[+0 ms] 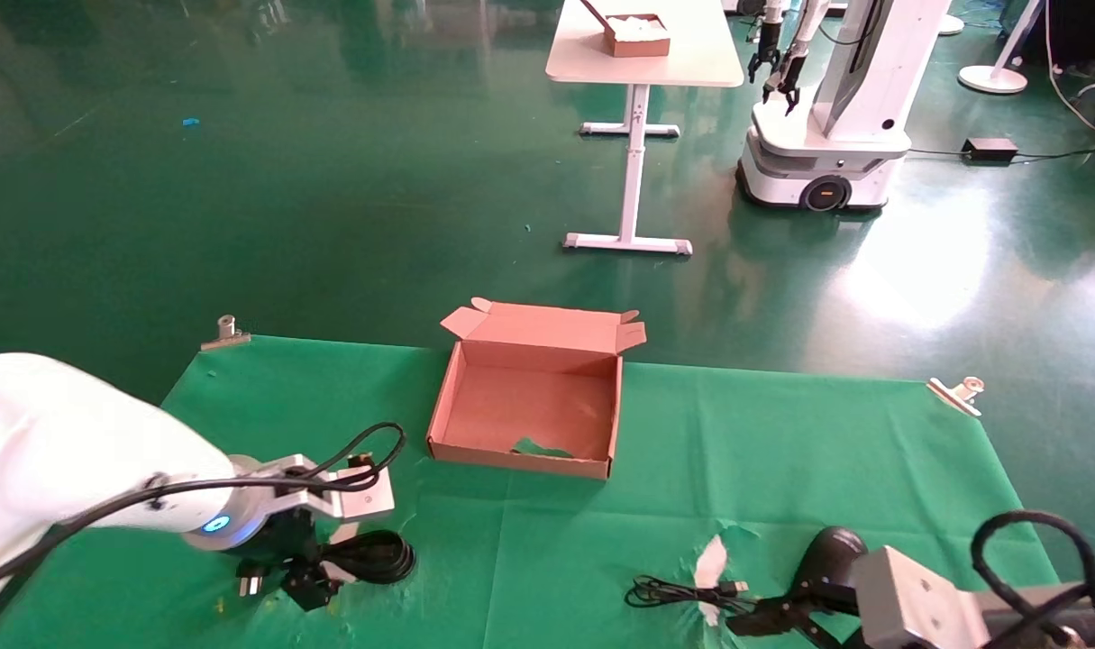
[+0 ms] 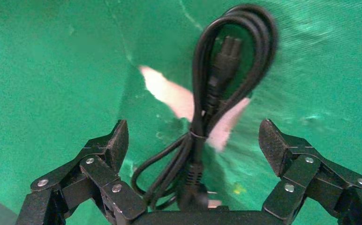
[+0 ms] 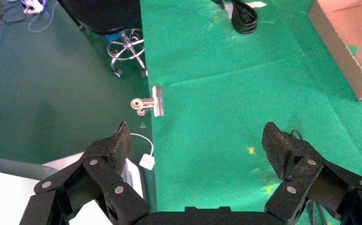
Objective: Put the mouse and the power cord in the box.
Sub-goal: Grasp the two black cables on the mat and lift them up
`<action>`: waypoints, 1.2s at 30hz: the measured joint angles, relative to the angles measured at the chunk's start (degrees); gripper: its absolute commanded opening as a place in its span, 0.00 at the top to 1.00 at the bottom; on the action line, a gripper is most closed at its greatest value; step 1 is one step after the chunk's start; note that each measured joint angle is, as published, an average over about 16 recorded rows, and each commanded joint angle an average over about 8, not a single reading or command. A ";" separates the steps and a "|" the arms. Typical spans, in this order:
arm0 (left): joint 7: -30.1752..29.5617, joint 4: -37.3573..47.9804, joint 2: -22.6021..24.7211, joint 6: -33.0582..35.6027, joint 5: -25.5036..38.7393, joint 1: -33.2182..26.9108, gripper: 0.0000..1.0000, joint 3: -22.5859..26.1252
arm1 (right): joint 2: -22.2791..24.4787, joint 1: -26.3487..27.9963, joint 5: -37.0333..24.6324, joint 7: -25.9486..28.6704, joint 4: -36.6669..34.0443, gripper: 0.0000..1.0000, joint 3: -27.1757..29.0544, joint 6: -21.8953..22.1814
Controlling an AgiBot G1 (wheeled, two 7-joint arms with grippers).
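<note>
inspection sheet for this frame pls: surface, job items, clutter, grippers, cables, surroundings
Surface: green cloth over the table, torn in spots, held by metal clips.
Job's things: box open and empty; power cord coiled at the near left; mouse at the near right. Neither is in the box.
Clutter: nothing seen.
Grippers: left gripper open, straddling the power cord; right gripper open, holding nothing, beside the mouse.
Cables: mouse's USB cable bundled on the cloth.
Surroundings: white table with a small brown box; second robot.
</note>
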 measured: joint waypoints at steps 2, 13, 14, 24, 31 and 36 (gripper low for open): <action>0.16 2.58 1.49 -0.96 1.23 -0.46 0.00 0.53 | 0.14 -0.04 -0.09 -0.16 -0.05 0.00 -0.08 -0.12; 3.19 12.79 5.79 -5.23 2.74 -2.18 0.00 1.29 | -2.28 5.74 -16.18 0.40 2.70 0.00 -5.92 -0.48; 3.52 13.34 5.95 -5.45 2.62 -2.31 0.00 1.25 | -2.96 6.69 -18.82 0.70 2.98 0.00 -6.86 -0.42; 5.61 16.63 6.83 -6.61 1.83 -3.08 0.00 1.04 | -12.81 14.59 -41.76 4.76 2.01 0.00 -14.80 3.08; 6.15 17.61 7.13 -6.91 1.69 -3.32 0.00 1.02 | -20.85 16.87 -46.83 6.50 -5.48 0.00 -16.83 6.66; 6.38 18.02 7.25 -7.03 1.63 -3.42 0.00 1.01 | -26.37 18.72 -49.01 5.48 -13.08 0.00 -18.10 8.59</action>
